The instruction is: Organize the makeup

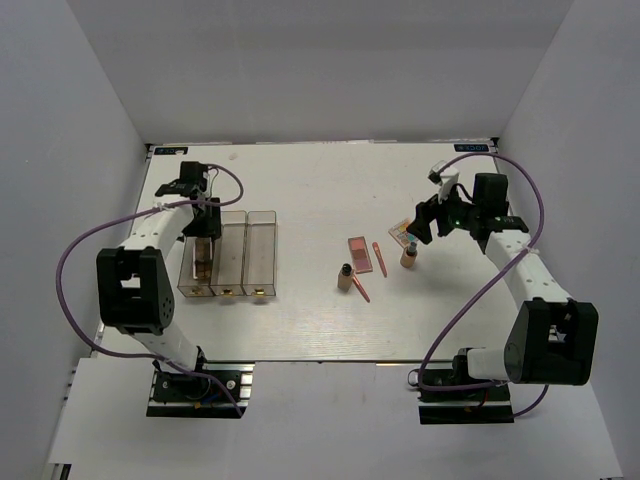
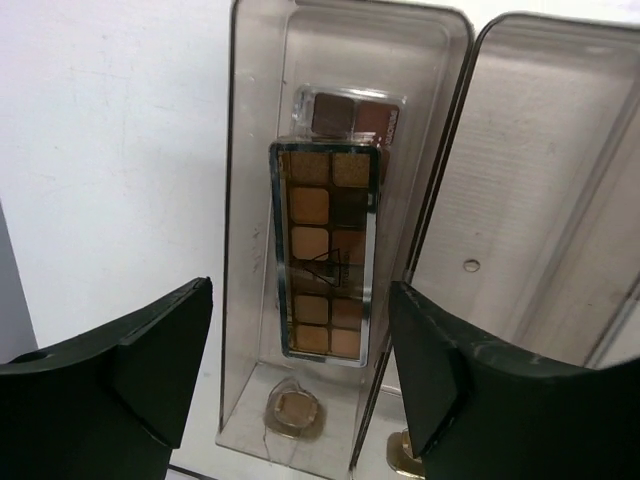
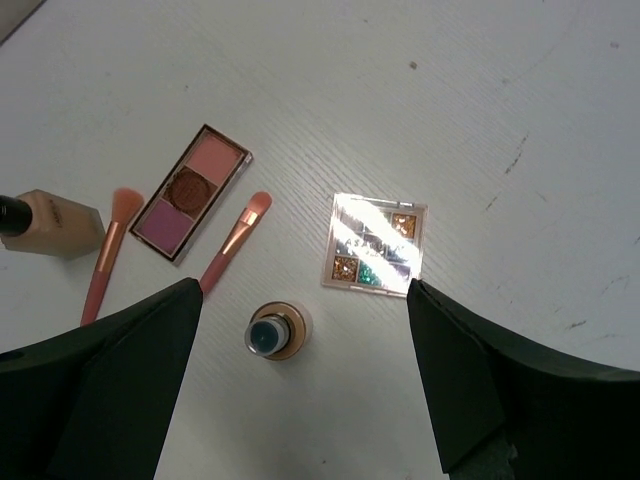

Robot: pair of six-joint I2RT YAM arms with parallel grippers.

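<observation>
Grey walls close in a white table (image 1: 310, 190) on three sides. On the overhead view, the left arm reaches toward 1 o'clock and the right arm toward 11 o'clock.

A clear three-compartment box (image 1: 245, 255) sits at 9 o'clock from the table's middle, its long sides running from 12 to 6. The left gripper (image 2: 300, 340) hangs over the leftmost compartment with its jaws spread wide and nothing between them. The right gripper (image 3: 303, 290) hovers at 3 o'clock from the table's middle, also spread wide and empty.

In the leftmost compartment lies a brown palette (image 2: 325, 260). A smaller dark palette (image 2: 350, 110) is tucked under its 12 o'clock end.

The rest of the makeup lies loose on the table near the right gripper. On the right wrist view:
- The multicolour palette (image 3: 375, 243) lies flat at 1 o'clock from the gap between the jaws.
- The pink palette (image 3: 190, 190) lies flat at 10 o'clock, well apart from the multicolour one.
- One tan bottle (image 3: 275, 332) stands upright, seen cap-on, just at 6 o'clock of the gap.
- The second tan bottle (image 3: 50, 222) stands upright at 9 o'clock.
- One coral-pink stick (image 3: 235, 240) lies just beside the pink palette, at its 4 o'clock.
- The other coral-pink stick (image 3: 105, 255) lies between that palette and the second bottle.

A small round gold piece (image 2: 295, 408) rests at the 6 o'clock end of the leftmost compartment.
</observation>
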